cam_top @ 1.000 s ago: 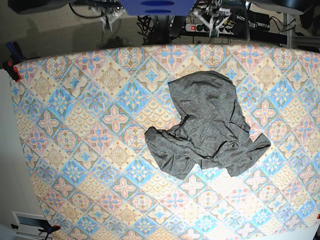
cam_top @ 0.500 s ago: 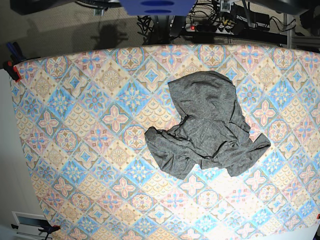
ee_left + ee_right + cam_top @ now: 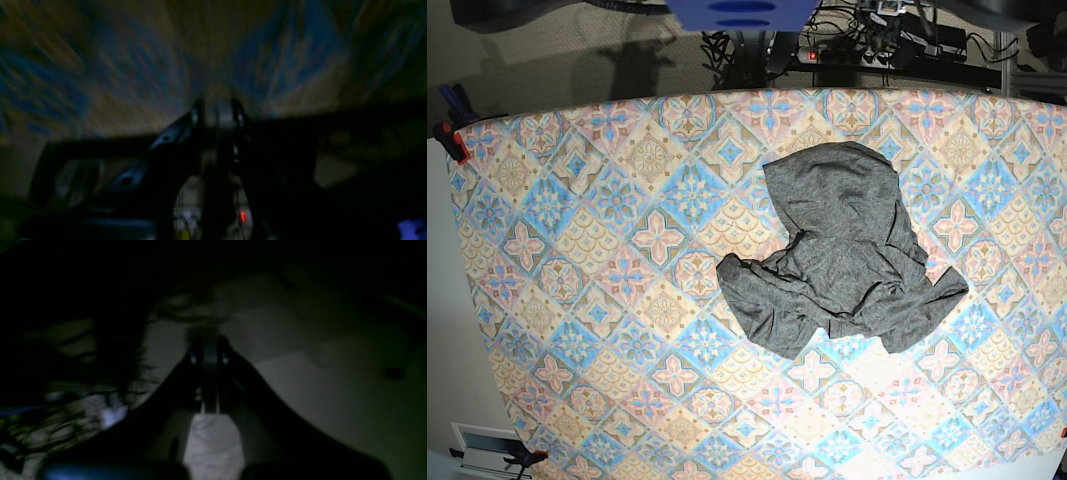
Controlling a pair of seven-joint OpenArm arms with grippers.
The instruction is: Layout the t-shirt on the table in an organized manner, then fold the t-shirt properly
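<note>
The dark-grey t-shirt lies crumpled in a heap on the table, right of centre, with its folds bunched toward the near side. Neither gripper shows over the table in the base view. In the dark, blurred left wrist view, my left gripper has its fingers close together with nothing between them, above streaked tile pattern. The right wrist view is very dark. There my right gripper is shut and empty, facing a pale surface. Neither wrist view shows the t-shirt.
A red clamp grips the table's far left corner and another clamp sits at the near left. Behind the far edge are a power strip with cables and the blue robot base.
Both grippers, seen beyond the table's far edge a second ago, have risen, the right one out of the base view. The t-shirt has not moved.
</note>
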